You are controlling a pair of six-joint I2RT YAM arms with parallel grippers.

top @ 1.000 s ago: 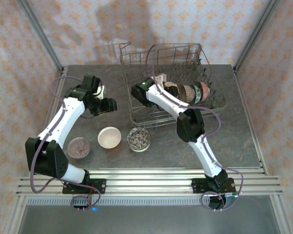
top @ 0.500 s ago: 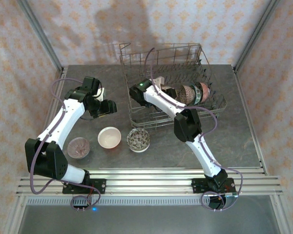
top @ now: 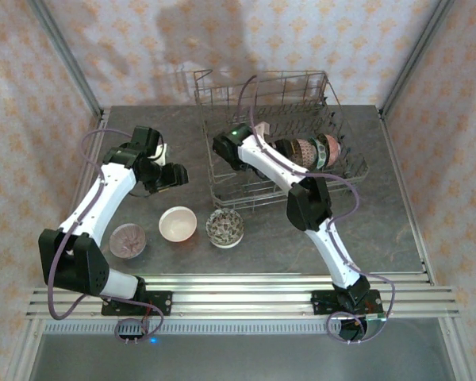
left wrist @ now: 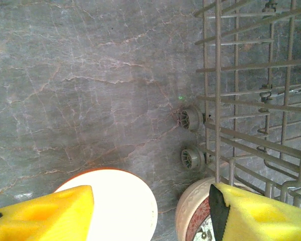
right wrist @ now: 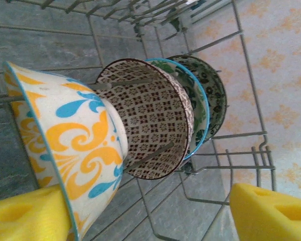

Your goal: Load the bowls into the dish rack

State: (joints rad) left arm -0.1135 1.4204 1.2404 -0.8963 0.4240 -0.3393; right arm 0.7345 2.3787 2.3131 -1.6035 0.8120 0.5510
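Note:
The grey wire dish rack [top: 222,171] stands at the back of the table. Several bowls stand on edge in a row between its tines: a white one with orange and blue swirls [right wrist: 75,145], a brown-patterned one [right wrist: 150,120], a teal-rimmed one [right wrist: 199,108] and a green one [right wrist: 216,93]. My right gripper [right wrist: 148,216] is open inside the rack [top: 260,133], its left finger beside the swirl bowl's rim. My left gripper [left wrist: 150,216] hangs open and empty left of the rack [top: 177,175]. Below it sit a white bowl [left wrist: 115,206] and a patterned bowl [left wrist: 193,216].
Three bowls stand on the table in front: a pink-brown one [top: 128,240], the white one [top: 178,224] and the patterned one [top: 224,228]. The rack's wheels [left wrist: 190,120] and wire wall [left wrist: 218,90] lie close to my left gripper's right side.
My right gripper has opened wide, letting go of the orange-and-blue swirl bowl, which stays standing in the rack. The left arm has barely moved.

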